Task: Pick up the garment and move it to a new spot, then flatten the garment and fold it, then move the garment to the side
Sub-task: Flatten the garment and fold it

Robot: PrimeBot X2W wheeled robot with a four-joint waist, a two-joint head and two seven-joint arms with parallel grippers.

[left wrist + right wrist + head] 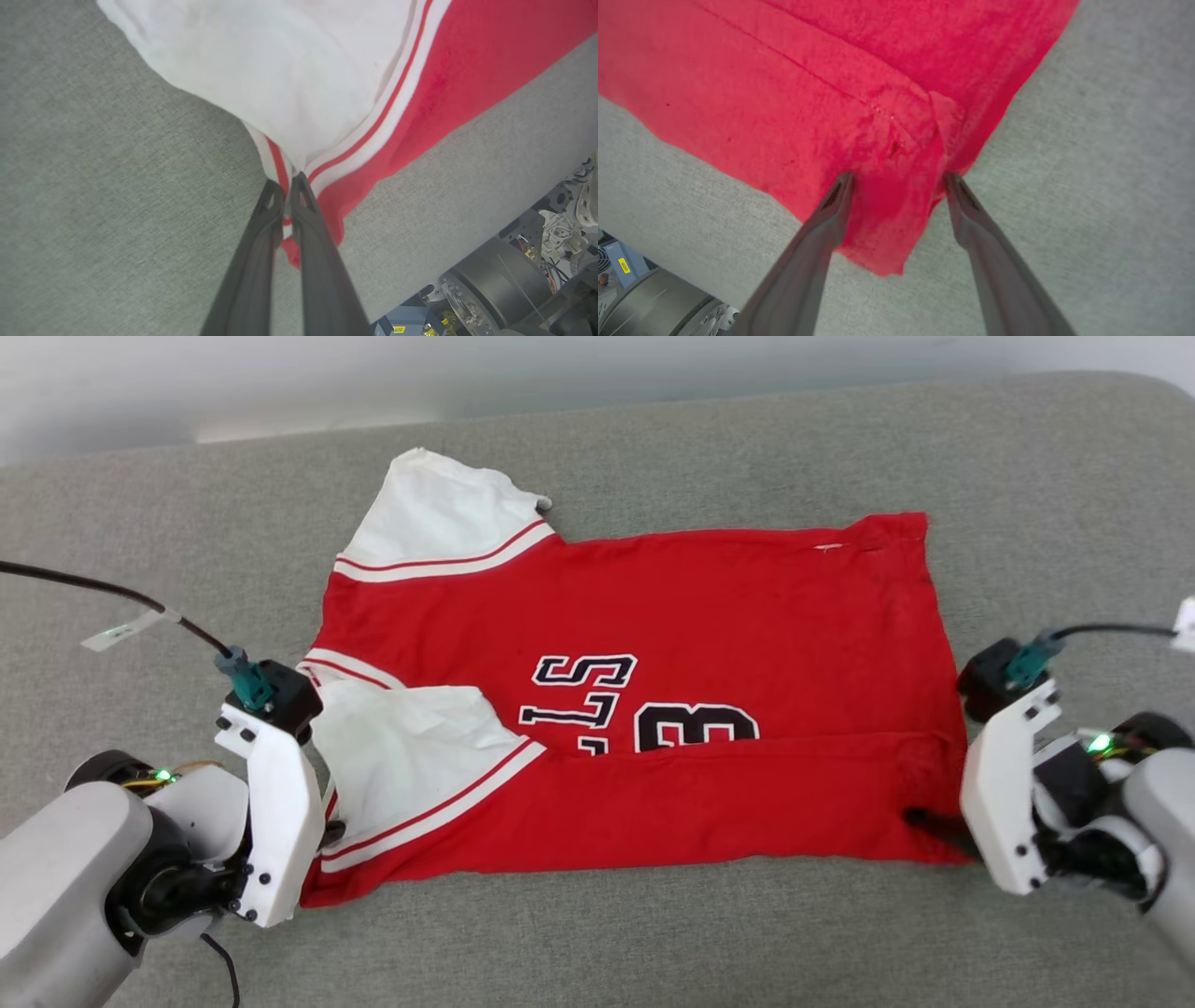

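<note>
The garment (672, 616), a red jersey with white sleeves and black lettering, lies spread sideways on the grey cushion, its near long edge folded up over the letters. My left gripper (286, 181) is shut on the striped trim at the near left corner, by the white sleeve (280, 70). At the near right corner my right gripper (899, 179) stands open, its two fingers straddling the red hem (896, 154). In the head view the left gripper (329, 831) and right gripper (934, 826) sit at the garment's two near corners.
The grey cushion (597, 933) stretches out to all sides of the garment, with a pale wall behind. Cables run from both wrists. The robot's base (495, 289) shows past the cushion's near edge.
</note>
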